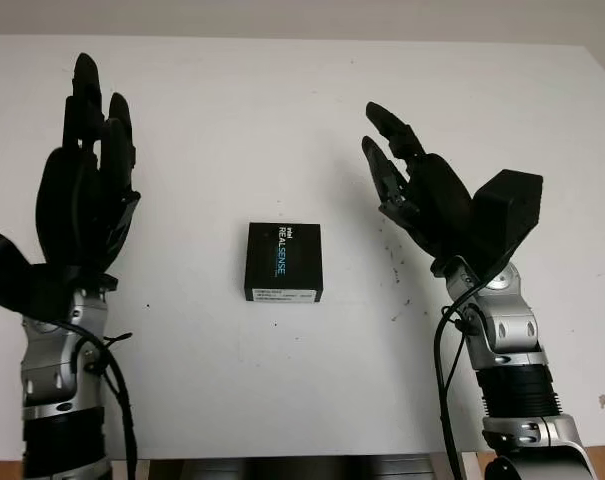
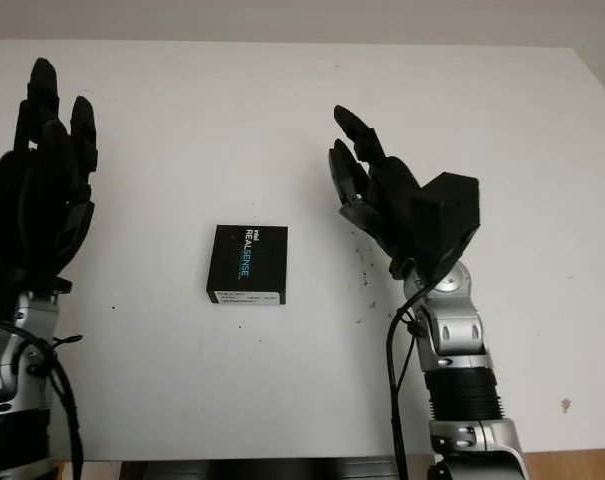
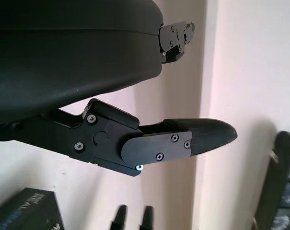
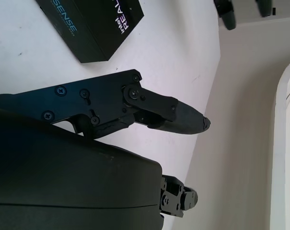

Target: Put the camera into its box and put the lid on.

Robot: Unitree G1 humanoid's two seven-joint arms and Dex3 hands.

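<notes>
A black box (image 1: 283, 262) printed "REALSENSE" lies shut on the white table (image 1: 302, 90), near the middle. Its corner also appears in the left wrist view, box (image 3: 27, 213), and in the right wrist view, box (image 4: 94, 24). My left hand (image 1: 87, 170) is raised above the table to the left of the box, open and holding nothing. My right hand (image 1: 407, 180) is raised to the right of the box, open and holding nothing. Neither hand touches the box.
The table's front edge (image 1: 302, 456) runs close to my arms. A few small dark specks (image 1: 394, 262) mark the surface right of the box.
</notes>
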